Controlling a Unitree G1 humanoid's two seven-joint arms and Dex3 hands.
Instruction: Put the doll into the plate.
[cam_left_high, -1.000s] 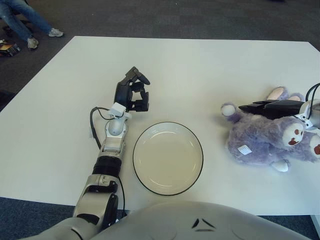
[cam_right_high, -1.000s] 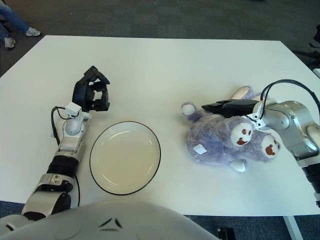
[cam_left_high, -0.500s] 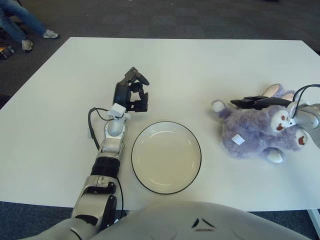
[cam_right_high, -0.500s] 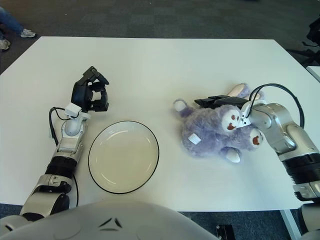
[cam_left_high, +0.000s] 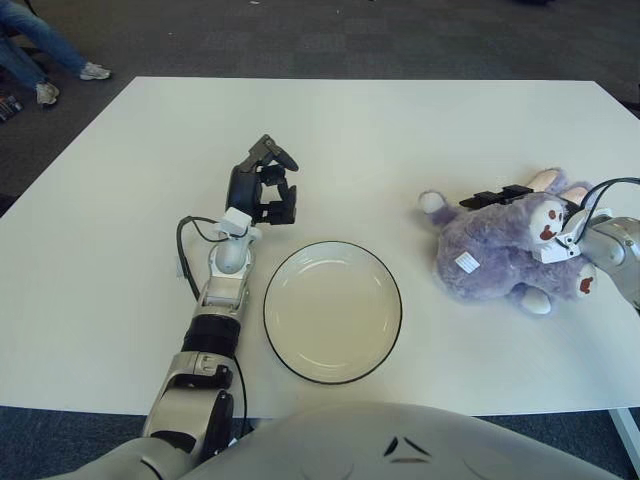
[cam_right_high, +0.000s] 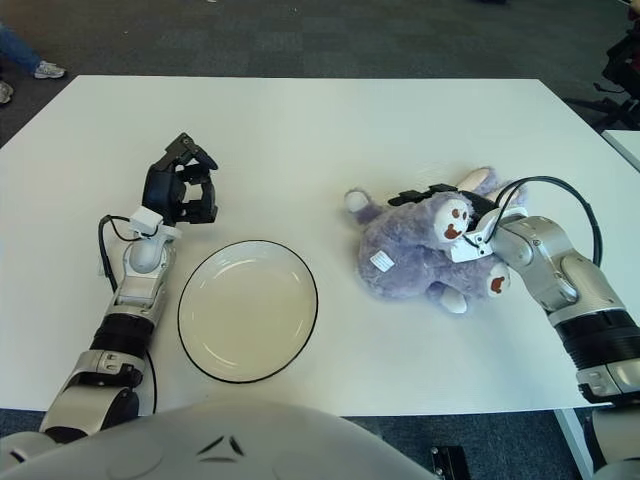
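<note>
Against the right hand (cam_right_high: 440, 196), purple doll (cam_right_high: 405, 262), right of plate (cam_right_high: 247, 309)

office or lab space, grey carpet tiles (cam_left_high: 330, 40), large white table (cam_left_high: 400, 130), seated person's legs (cam_left_high: 50, 50)

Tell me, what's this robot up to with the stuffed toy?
It is trying to get the fluffy purple plush doll into the round white plate with a dark rim. Its right hand is pressed against the doll, black fingers reaching along its far side. The doll lies on the white table, apart from the plate. The left hand shows beside the plate, holding nothing.
</note>
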